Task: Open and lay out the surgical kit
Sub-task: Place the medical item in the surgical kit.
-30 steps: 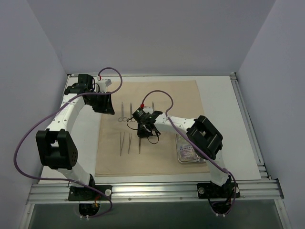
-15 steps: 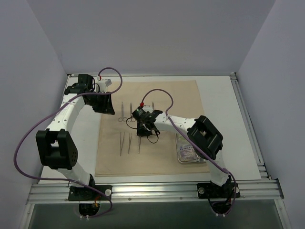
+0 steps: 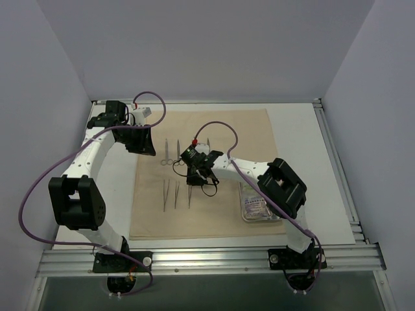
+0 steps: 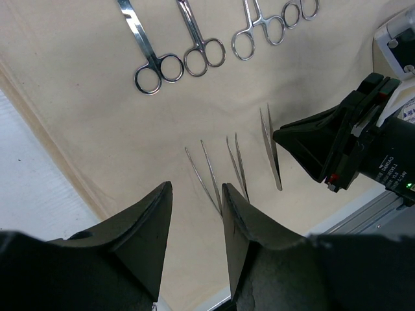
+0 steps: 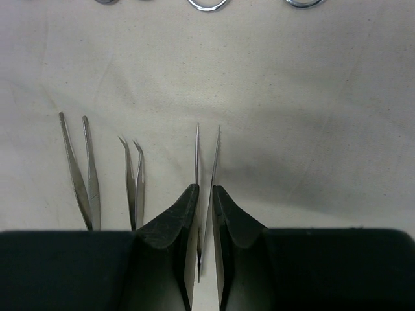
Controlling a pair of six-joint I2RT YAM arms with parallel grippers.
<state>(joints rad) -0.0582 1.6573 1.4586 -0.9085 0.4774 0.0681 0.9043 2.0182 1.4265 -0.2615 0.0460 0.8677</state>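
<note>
**Right pincer low over the tweezers**

Its jaws stand barely parted just above the cloth. We see the rightmost pair of tweezers lying flat beneath them, ungripped (one leg shows in the slit). The left pincer hovers half open and empty. Three pairs of tweezers lie in a row, with the clamps beyond them. The tray sits on the cloth near its right edge.

Right gripper jaws parted slightly, seemingly letting go of tweezers, right arm hardly shifted.
</note>
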